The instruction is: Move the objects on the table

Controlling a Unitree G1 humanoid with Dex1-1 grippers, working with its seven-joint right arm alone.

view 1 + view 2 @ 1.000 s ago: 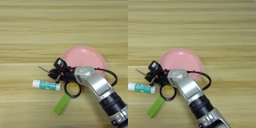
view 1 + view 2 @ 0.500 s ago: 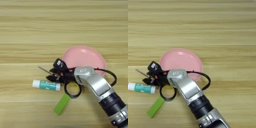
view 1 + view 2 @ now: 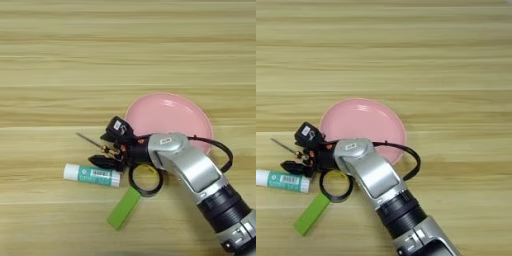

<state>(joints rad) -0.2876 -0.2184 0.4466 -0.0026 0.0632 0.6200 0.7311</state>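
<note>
From 9 to 12 o'clock the table [image 3: 60,60] lies open; pink plate [image 3: 170,117], glue stick [image 3: 92,175], black ring [image 3: 146,181] and green block [image 3: 124,208] seemingly crowd the hand [image 3: 107,149].

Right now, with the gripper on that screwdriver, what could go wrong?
1. The right gripper straddles the screwdriver near its handle, with the long shaft sticking out left; it may pivot or slip when lifted.
2. The lower finger sits just above the glue stick; a small drop could nudge or roll it.
3. The black ring lies under the wrist, beside the green block; a low sweep toward the pink plate could drag it.
</note>
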